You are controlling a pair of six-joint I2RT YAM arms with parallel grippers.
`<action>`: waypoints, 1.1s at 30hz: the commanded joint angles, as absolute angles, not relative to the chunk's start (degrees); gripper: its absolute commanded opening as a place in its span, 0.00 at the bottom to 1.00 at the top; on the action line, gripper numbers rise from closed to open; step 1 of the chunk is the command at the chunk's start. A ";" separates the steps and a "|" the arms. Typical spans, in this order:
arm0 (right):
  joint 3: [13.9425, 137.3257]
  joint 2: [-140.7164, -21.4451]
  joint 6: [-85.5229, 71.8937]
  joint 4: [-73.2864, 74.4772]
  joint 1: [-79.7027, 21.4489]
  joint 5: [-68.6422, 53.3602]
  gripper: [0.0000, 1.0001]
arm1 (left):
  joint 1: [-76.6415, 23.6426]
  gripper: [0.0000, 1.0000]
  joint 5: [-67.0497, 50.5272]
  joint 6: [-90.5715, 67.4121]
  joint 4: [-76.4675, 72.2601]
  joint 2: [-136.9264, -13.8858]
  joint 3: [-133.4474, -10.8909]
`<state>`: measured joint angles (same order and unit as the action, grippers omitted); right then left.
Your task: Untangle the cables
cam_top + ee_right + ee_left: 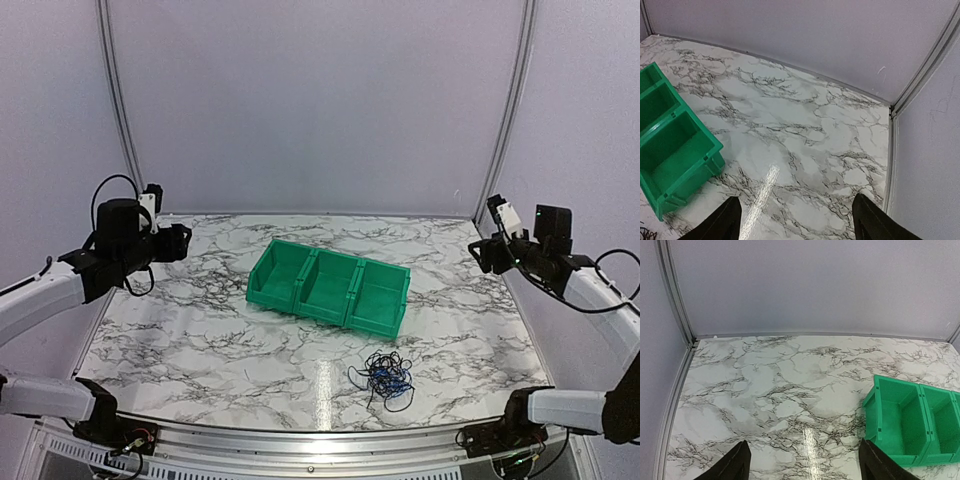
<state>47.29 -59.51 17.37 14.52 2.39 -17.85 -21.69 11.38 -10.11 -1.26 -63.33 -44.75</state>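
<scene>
The cables (386,376) lie in one tangled heap of thin black and blue wires on the marble table, near the front edge and right of centre. A few black strands of the cables (644,233) peek into the right wrist view's bottom left corner. My left gripper (178,243) hangs high over the table's far left, open, with nothing between its fingers (740,462). At the far right my right gripper (483,252) is also raised and open, its fingers (725,220) empty. Both grippers are far from the heap.
A green bin (300,297) with three compartments stands mid-table, just behind the cables; it also shows as the green bin (875,405) and the green bin (715,145) in the wrist views. Pale walls with metal rails close off the back and sides.
</scene>
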 commanded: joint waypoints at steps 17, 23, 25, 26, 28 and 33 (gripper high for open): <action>41.26 -53.87 43.95 31.34 -10.20 -32.32 0.67 | -59.21 0.73 3.95 -18.15 -10.10 -84.59 -52.26; 41.05 -56.92 49.84 37.05 -17.84 -35.41 0.57 | -67.32 0.71 0.20 -22.43 -14.21 -99.01 -60.17; 40.96 -57.76 50.93 38.34 -20.21 -36.02 0.56 | -69.12 0.70 -1.19 -23.16 -16.20 -102.13 -61.57; 40.74 -57.93 51.33 38.60 -21.35 -36.23 0.56 | -69.89 0.70 -1.44 -23.37 -16.82 -103.37 -62.17; 40.07 -58.46 51.57 38.31 -23.88 -36.16 0.56 | -70.91 0.70 -1.70 -23.93 -17.46 -105.36 -63.06; 39.43 -62.04 52.20 37.66 -31.75 -33.05 0.55 | -71.79 0.70 -0.38 -25.69 -20.50 -105.06 -59.70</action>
<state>39.44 -59.48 50.13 36.53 -26.70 -34.22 -71.48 -0.62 -23.44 -15.38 -106.21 -61.52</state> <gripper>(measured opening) 0.556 0.697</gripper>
